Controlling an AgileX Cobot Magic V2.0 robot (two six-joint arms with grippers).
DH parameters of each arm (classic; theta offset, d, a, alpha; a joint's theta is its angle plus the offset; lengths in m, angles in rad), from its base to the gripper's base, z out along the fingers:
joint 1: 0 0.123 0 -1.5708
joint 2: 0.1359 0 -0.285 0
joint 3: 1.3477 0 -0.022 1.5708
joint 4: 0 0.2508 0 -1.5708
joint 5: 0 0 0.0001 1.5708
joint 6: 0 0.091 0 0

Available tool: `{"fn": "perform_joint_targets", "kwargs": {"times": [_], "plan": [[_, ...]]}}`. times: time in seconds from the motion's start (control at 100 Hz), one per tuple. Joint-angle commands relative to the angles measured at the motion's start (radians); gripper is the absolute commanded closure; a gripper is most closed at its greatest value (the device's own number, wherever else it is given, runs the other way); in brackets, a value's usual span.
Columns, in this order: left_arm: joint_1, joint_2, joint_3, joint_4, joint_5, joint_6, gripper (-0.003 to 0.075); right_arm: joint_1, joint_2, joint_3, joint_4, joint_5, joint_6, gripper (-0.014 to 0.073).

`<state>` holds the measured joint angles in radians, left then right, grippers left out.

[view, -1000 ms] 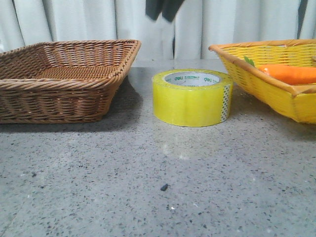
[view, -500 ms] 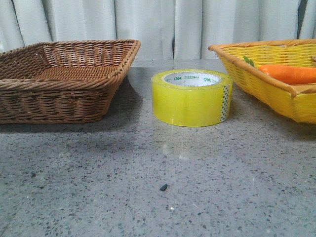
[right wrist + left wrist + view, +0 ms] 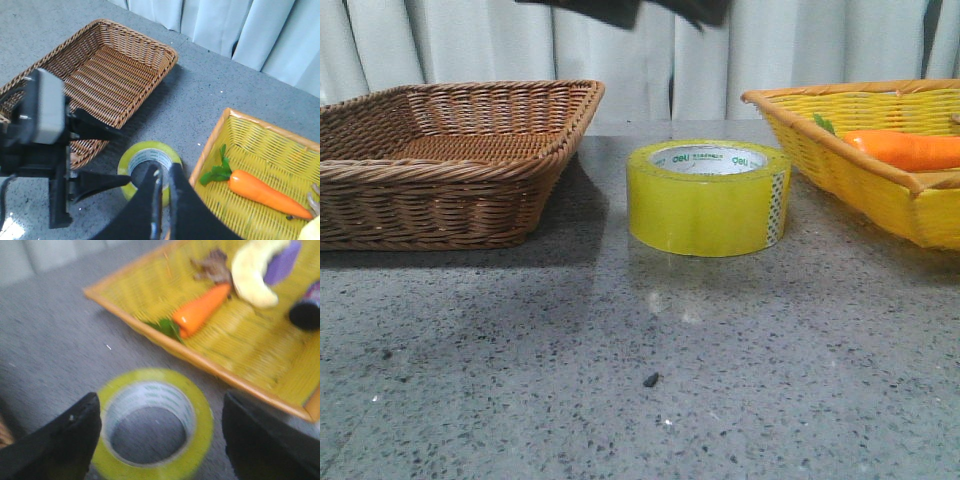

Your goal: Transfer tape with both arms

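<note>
I see the brown basket [image 3: 450, 160] holding nothing and the yellow basket [image 3: 880, 170] holding a carrot [image 3: 905, 150]. My left gripper [image 3: 157, 440] hangs spread above the tape [image 3: 708, 197]; my right gripper [image 3: 162, 187] is pressed together.

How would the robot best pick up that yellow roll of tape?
From above. The tape lies flat on the table with its hole facing up, so fingers can straddle the outer wall. The left gripper, open, is already spread above the roll.
</note>
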<state>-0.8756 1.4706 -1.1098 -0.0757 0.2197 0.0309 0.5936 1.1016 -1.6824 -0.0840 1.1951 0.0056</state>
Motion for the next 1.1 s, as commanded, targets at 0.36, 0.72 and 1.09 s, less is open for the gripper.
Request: {"fn": "perform_joint_targets", "kwargs": {"times": [0.36,0.72,1.09], "plan": [[-0.026,0.215,-0.370,-0.015,0.415,0.179,0.0321,-0.001,-0.138,0.071,-0.021,-0.049,0.021,0.0668],[-0.026,0.336,-0.424,-0.036,0.439,0.245,0.0346,-0.001,-0.138,0.073,-0.021,-0.045,0.021,0.0668],[-0.026,0.364,-0.424,-0.038,0.412,0.245,0.0597,-0.001,-0.138,0.073,-0.021,-0.043,0.021,0.0668]]}}
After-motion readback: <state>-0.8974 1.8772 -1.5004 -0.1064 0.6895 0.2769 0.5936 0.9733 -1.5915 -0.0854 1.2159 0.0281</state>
